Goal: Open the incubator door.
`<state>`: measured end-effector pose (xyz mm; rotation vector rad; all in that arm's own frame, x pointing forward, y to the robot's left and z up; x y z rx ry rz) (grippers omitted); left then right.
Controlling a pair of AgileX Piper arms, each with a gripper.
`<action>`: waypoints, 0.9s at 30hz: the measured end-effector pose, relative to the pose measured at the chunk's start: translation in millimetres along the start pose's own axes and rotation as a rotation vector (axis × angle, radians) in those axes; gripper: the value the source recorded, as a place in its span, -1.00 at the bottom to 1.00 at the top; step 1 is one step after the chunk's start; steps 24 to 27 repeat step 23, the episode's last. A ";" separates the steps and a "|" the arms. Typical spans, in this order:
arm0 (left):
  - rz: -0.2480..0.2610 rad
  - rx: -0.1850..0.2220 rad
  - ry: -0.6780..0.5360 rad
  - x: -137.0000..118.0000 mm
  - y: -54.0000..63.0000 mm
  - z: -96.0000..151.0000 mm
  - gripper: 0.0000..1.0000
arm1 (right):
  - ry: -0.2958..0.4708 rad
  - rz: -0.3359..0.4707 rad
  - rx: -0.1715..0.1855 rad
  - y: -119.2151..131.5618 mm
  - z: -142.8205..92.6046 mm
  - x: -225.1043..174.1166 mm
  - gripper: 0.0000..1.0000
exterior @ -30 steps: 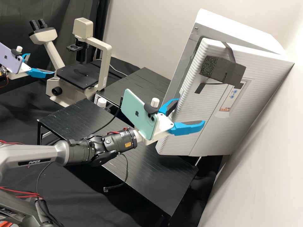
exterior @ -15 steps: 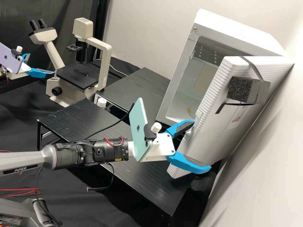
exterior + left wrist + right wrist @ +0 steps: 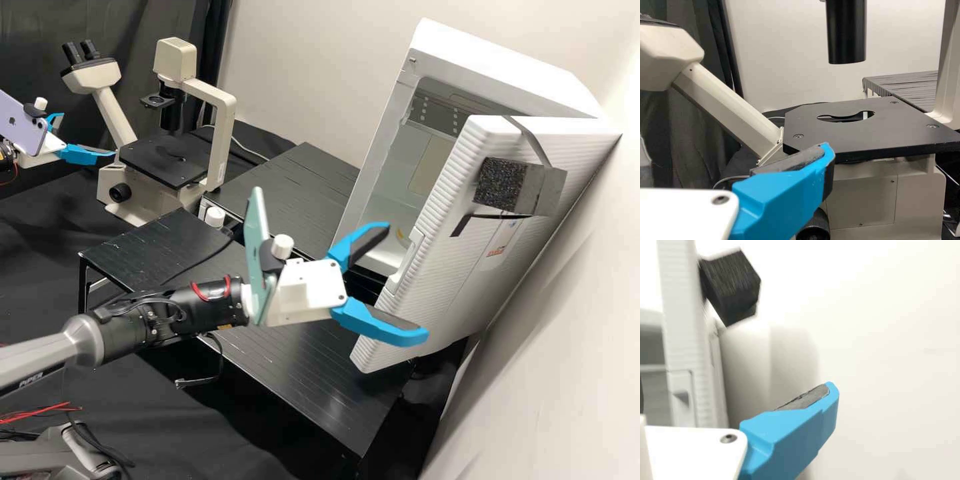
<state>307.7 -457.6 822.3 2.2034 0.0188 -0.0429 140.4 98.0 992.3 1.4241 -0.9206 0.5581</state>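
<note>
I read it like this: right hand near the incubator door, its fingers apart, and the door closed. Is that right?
Not the last part: the door stands open, as the high view shows, with the inside of the incubator visible. The right hand is near it, fingers apart.

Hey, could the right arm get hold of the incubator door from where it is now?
Probably yes: the right gripper is open close to the free edge of the incubator door, and nothing seems to stand between them, though it may need a small shift.
</note>
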 end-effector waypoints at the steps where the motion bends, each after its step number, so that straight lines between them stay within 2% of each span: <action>1: 0.000 0.000 0.000 0.0 0.0 0.0 1.00 | 0.025 0.002 0.009 1.2 -3.3 -2.9 1.00; 5: 0.000 0.000 0.000 0.0 0.0 0.0 1.00 | 0.174 -0.026 0.046 1.4 -16.5 -11.8 1.00; 7: 0.000 0.000 0.000 0.0 0.0 0.0 1.00 | 0.277 -0.076 0.096 -1.8 -24.6 -16.4 1.00; 9: 0.000 0.000 0.000 0.0 0.0 0.0 1.00 | 0.366 -0.131 0.159 -5.3 -31.2 -21.0 1.00; 10: 0.000 0.000 0.000 0.0 0.0 0.0 1.00 | 0.445 -0.180 0.200 -9.4 -35.8 -25.9 1.00; 12: 0.000 0.000 0.000 0.0 0.0 0.0 1.00 | 0.543 -0.246 0.231 -17.1 -41.3 -31.7 1.00; 14: 0.000 0.000 0.000 0.0 0.0 0.0 1.00 | 0.605 -0.289 0.283 -24.3 -43.5 -35.2 1.00; 18: 0.000 0.000 0.000 0.0 0.0 0.0 1.00 | 0.650 -0.404 0.356 -48.4 -40.5 -38.2 1.00; 22: 0.000 0.000 0.000 0.0 0.0 0.0 1.00 | 0.612 -0.473 0.403 -66.2 -33.9 -36.6 1.00; 27: 0.000 0.000 0.000 0.0 0.0 0.0 1.00 | 0.606 -0.484 0.411 -69.8 -32.1 -37.0 1.00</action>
